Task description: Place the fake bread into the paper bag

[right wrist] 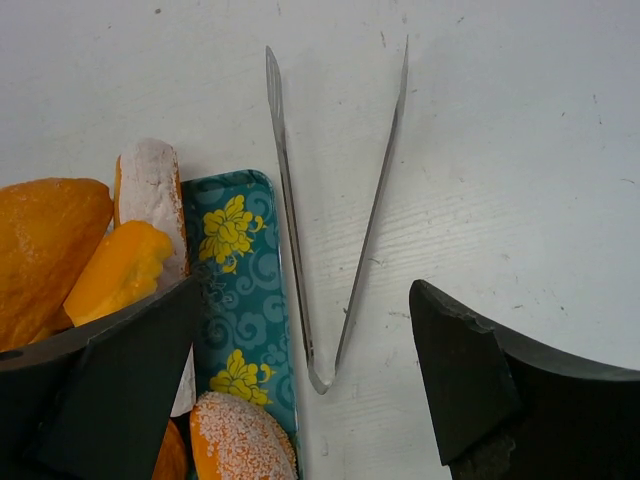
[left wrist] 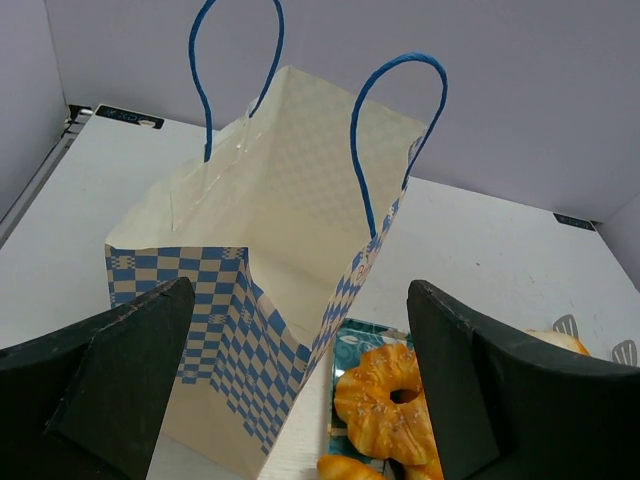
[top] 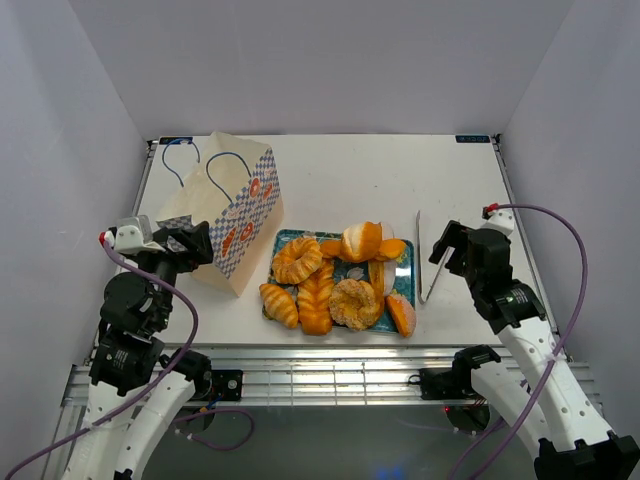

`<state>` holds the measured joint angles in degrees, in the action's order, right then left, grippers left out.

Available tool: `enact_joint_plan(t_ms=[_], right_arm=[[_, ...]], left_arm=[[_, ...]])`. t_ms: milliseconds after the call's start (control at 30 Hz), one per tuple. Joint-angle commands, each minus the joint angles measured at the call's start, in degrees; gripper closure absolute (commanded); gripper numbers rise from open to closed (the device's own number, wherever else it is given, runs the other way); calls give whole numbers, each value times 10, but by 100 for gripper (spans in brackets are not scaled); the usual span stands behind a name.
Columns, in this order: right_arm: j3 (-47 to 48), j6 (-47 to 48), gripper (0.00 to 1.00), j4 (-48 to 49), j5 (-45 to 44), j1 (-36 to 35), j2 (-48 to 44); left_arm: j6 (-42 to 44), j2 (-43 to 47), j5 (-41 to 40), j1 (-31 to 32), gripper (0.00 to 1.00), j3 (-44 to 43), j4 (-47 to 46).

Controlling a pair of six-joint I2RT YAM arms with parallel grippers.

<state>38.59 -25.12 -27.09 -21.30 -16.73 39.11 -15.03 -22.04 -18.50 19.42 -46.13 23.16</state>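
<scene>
On the teal tray at the middle of the table, the bread lies heaped, every piece outside the bag as far as the pictures show. A croissant at the near left corner hangs over the rim. The paper bag stands just left of the tray, mouth open, cord handles up. Metal tongs lie on the table just right of the tray.

The left gripper hovers at the bag's near edge, jaws spread wide, holding nothing. The right gripper hangs over the tongs and tray edge, equally wide and empty.

The risks, as I judge them: the light bag could tip or crumple if the left fingers bump it, and glossy pieces may slip from a pinch or roll off the heap.
</scene>
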Motion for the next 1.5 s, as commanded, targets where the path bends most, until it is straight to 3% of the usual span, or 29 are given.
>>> enact_joint_plan(t_ms=[0,233,467,733,1167,1333,1467], right_arm=[[10,19,10,7,-2,2,-21],[13,33,10,-44,-48,2,-57],[12,26,10,-77,-40,2,11],[-18,46,10,18,53,2,109],[-35,42,9,127,48,3,257],[-37,39,0,151,59,14,302],[-46,38,8,174,76,30,318]], left_arm=[[0,2,-14,1,2,10,-20],[2,15,-17,1,2,27,-34],[3,48,9,1,2,46,-39],[4,75,14,1,2,57,-38],[6,94,8,18,2,60,-35],[8,93,4,21,2,61,-34],[9,92,7,26,2,61,-33]])
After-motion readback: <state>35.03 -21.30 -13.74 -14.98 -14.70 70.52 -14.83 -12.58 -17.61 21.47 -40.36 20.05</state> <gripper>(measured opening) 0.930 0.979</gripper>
